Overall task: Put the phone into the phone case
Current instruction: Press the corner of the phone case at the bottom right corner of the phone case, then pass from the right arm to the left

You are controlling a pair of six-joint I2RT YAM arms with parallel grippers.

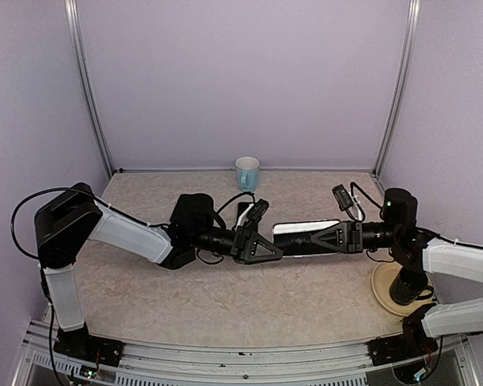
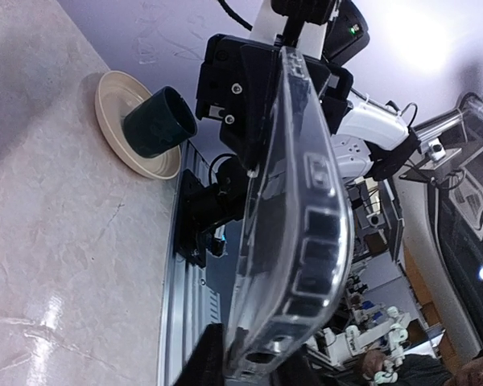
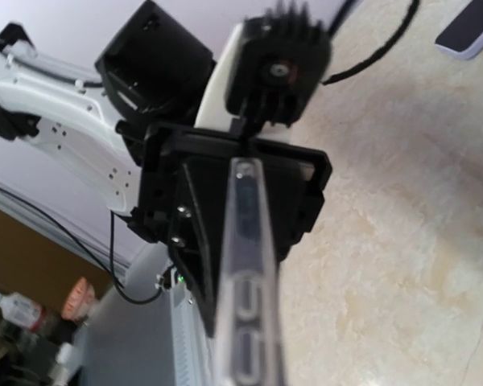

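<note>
The clear phone case (image 1: 306, 228) hangs above the table, held level between my two grippers. My left gripper (image 1: 267, 244) is opening around its left end; in the left wrist view the case (image 2: 294, 201) runs up from the gripper (image 2: 249, 370), whose dark fingers (image 2: 208, 365) stand loose on both sides. My right gripper (image 1: 328, 237) is shut on the right end, and in the right wrist view the case (image 3: 248, 273) appears edge-on, rising from that gripper (image 3: 245, 378). The phone (image 1: 245, 212) lies flat on the table behind the left gripper, and shows as a dark slab with a pale edge (image 3: 471, 28).
A pale blue mug (image 1: 247, 172) stands at the back wall. A cream plate (image 1: 390, 291) sits at the right front under the right arm, and the left wrist view shows a dark green cup (image 2: 157, 121) standing on that plate (image 2: 113, 88). Cables trail behind both wrists.
</note>
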